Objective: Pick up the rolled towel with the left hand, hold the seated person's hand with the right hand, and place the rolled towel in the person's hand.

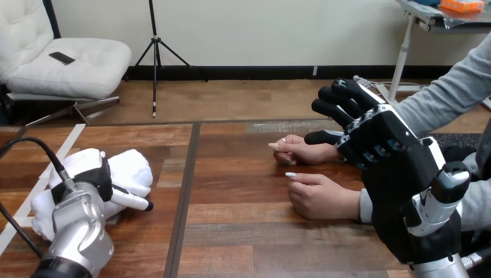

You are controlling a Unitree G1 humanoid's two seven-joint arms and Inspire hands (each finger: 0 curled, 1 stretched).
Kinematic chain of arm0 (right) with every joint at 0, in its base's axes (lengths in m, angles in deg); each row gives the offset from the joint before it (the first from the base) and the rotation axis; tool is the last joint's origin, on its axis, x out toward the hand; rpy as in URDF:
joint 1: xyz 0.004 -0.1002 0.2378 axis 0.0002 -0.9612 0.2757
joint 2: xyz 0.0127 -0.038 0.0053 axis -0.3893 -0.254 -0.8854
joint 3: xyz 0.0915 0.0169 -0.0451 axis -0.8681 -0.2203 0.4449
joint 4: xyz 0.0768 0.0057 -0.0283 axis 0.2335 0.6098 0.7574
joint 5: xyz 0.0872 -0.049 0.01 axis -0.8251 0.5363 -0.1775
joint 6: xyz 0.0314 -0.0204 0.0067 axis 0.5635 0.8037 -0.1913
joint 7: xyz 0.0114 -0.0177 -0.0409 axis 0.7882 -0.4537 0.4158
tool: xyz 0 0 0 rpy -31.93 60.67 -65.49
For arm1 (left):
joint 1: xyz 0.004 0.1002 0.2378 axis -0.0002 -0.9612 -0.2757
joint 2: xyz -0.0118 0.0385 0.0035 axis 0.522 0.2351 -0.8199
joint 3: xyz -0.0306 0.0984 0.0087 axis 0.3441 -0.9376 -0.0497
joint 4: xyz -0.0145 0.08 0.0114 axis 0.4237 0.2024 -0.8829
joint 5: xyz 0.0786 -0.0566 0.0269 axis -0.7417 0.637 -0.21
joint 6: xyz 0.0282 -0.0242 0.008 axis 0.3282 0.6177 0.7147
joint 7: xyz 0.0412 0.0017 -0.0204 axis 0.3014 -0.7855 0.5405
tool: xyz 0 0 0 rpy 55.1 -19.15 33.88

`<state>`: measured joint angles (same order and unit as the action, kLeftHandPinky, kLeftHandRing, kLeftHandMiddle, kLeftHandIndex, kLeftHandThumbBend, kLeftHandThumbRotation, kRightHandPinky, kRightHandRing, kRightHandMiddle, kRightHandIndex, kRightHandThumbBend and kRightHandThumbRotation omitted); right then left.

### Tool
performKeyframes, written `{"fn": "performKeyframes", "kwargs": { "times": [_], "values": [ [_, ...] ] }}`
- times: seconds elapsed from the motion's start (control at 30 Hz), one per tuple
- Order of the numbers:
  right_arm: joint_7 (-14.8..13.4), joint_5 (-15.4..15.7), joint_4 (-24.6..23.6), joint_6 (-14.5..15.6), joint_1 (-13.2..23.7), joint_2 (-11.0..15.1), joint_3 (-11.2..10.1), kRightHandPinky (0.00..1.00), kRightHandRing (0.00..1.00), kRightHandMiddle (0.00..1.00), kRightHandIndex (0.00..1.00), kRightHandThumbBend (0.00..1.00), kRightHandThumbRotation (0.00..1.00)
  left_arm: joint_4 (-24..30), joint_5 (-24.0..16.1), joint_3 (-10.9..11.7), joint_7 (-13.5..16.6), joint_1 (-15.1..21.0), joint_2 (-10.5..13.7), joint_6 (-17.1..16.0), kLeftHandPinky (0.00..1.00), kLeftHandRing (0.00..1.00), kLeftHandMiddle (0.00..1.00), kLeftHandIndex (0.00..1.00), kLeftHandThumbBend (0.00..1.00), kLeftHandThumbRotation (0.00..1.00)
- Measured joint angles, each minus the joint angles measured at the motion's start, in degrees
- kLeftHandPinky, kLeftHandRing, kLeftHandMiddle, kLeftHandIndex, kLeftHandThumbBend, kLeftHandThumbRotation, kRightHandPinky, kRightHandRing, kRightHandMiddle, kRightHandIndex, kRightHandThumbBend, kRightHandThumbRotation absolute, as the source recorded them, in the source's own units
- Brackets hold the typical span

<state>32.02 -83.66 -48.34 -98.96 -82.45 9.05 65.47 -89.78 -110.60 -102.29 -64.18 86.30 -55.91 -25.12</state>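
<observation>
The rolled towel point(132, 165) lies at the left of the table point(249, 237), with the left robot hand point(95, 176) down on it; whether it has a grip I cannot tell. The pick-up seems to be the step in hand, and next it calls for a secure lift. The right robot hand point(379, 136) hovers spread wide, holding nothing, well above the person's hands. The person's nearer hand point(318, 197) rests close by and could crowd the approach; neither looks turned palm up.
</observation>
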Motion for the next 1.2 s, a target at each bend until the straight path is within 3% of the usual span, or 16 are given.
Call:
{"fn": "performKeyframes", "kwargs": {
  "times": [0.43,0.63,0.83,1.2],
  "values": [
    [0.0,0.0,0.0,0.0,0.0,0.0,0.0,0.67,0.85,0.85,0.83,1.00,1.00,-2.8,0.0,-0.3,0.3,1.4,0.0,-0.8,1.00,1.00,1.00,0.98,0.95,0.38],
    [-0.1,0.1,0.0,0.0,0.0,0.0,0.0,0.67,0.85,0.85,0.83,1.00,1.00,-3.7,0.0,-0.4,0.2,1.9,0.0,-1.0,0.99,0.96,0.94,0.89,0.95,0.36],
    [-0.2,0.1,0.0,0.0,0.0,0.0,0.0,0.67,0.85,0.85,0.82,1.00,1.00,-3.9,0.0,-0.4,-0.1,2.2,0.1,-1.0,0.91,0.89,0.86,0.82,0.95,0.32],
    [-0.3,0.1,0.0,0.0,0.0,0.0,0.0,0.66,0.84,0.84,0.82,1.00,1.00,-6.5,-0.3,-1.3,-2.5,4.5,0.8,-1.1,0.80,0.82,0.82,0.81,0.95,0.29]
  ]
}}
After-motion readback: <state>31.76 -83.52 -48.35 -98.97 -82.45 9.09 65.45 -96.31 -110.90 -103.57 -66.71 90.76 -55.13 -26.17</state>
